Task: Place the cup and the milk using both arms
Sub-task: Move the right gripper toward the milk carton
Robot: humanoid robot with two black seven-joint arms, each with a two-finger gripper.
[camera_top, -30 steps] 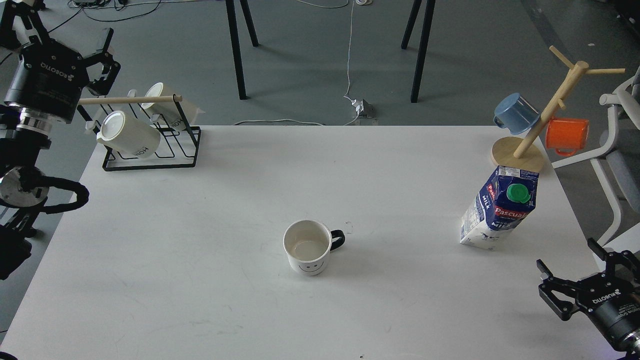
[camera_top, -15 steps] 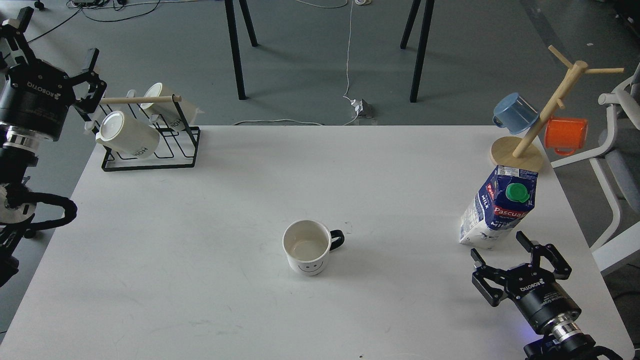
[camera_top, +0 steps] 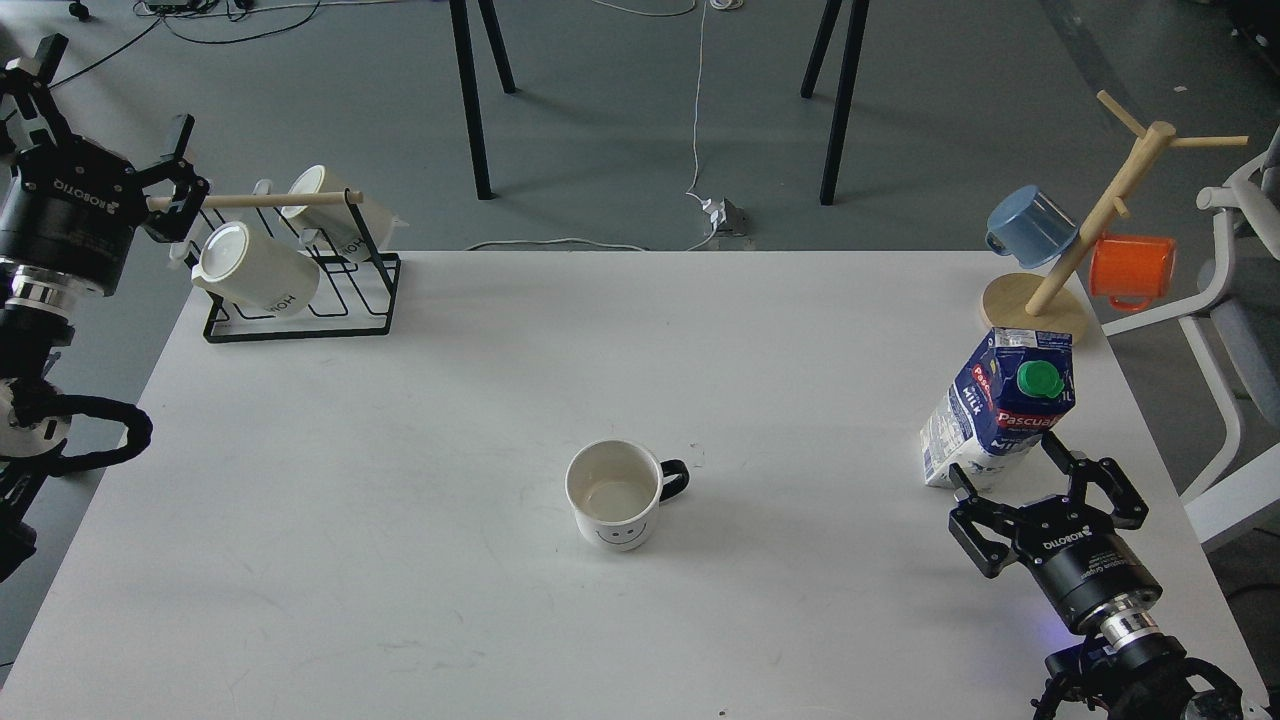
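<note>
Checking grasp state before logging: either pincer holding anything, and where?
Nothing held. Right pincer is open, fingers straddling the base of the milk carton without closing. Left pincer is open, empty.

A white tabletop (camera_top: 400, 500) carries everything here. Near its middle stands a white cup (camera_top: 613, 495), upright and open at the top, its black handle pointing right and a smiley face on the near side. Toward the right edge stands the milk (camera_top: 1000, 410), a blue-and-white carton with a green cap. Just behind it, at the far right corner, rests the round wooden base of a mug tree (camera_top: 1034, 308). A black wire rack (camera_top: 300, 285) sits at the far left corner
</note>
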